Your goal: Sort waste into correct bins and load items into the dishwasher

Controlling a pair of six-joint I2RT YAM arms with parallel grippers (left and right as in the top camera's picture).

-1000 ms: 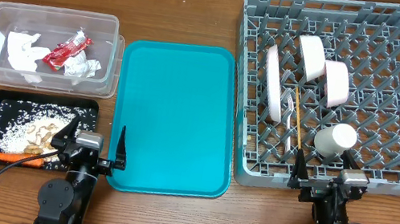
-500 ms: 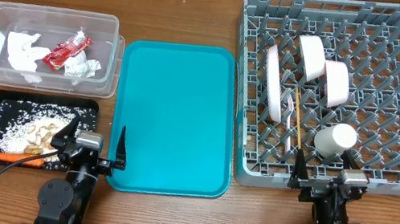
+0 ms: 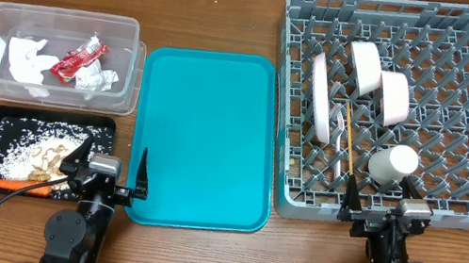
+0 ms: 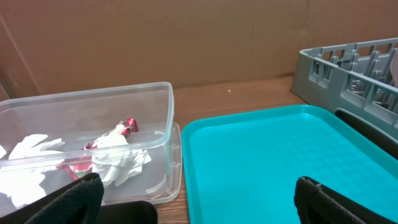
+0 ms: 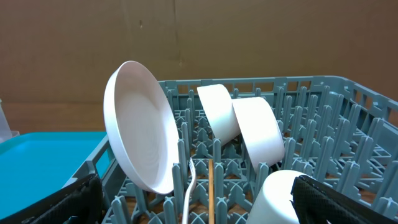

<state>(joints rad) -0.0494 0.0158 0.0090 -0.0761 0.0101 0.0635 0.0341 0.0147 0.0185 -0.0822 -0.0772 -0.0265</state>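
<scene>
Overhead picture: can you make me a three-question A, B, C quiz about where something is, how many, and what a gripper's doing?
1. Where is the carrot? A in the dish rack; B on the black tray; C in the left gripper.
2. How many white bowls stand in the dish rack? A one; B two; C five.
3. The left gripper is: A open and empty; B shut on the carrot; C shut on a bowl.
Answers: B, it lies at the tray's front edge; B, two stand side by side; A, its fingers are spread with nothing between.
</scene>
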